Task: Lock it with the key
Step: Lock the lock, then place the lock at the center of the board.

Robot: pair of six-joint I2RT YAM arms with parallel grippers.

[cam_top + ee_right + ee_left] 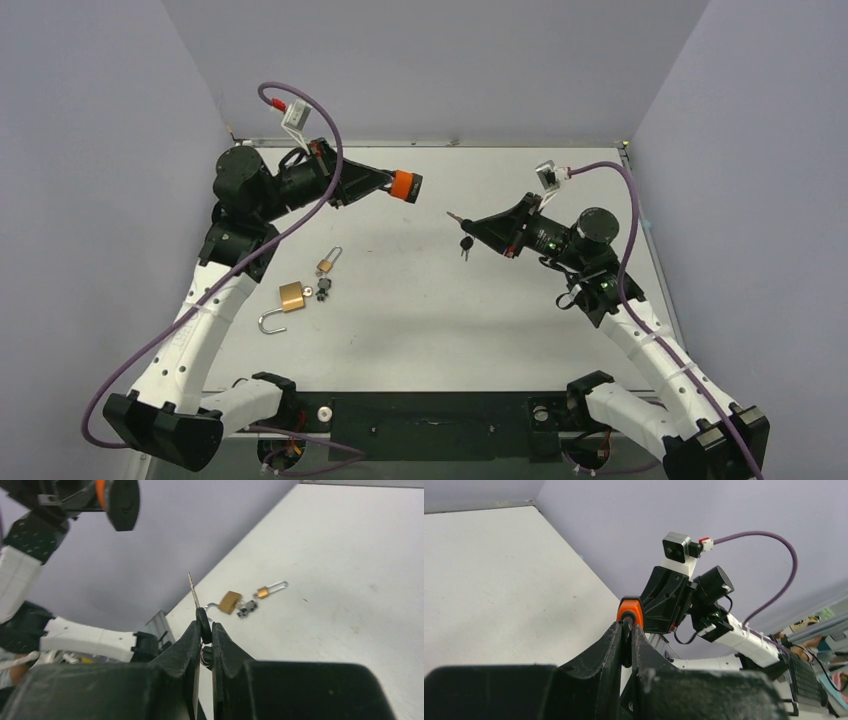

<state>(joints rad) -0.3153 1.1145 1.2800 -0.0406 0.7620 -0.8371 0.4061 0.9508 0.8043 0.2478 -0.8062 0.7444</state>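
From above, the left arm rises at the left of the frame and bends toward the middle. Its left gripper (405,186) is held off the table (450,330) in the upper middle, pointing right. The right arm comes in from the right with its elbow high, and the right gripper (463,221) points left, near the other one. It is clamped on a key (454,215) whose blade pokes left, and a second key (465,246) dangles below. The big padlock (291,296), shackle swung open, lies left of centre, with the small padlock (326,264) and loose keys (323,291) just beside it.

In the left wrist view, that gripper's jaws are pressed together, with an orange piece (630,611) at the tip. I cannot tell whether it is held or built in.

In the right wrist view, the key's black head is pinched between closed fingers, blade up. The 2 padlocks lie on the table right of centre.
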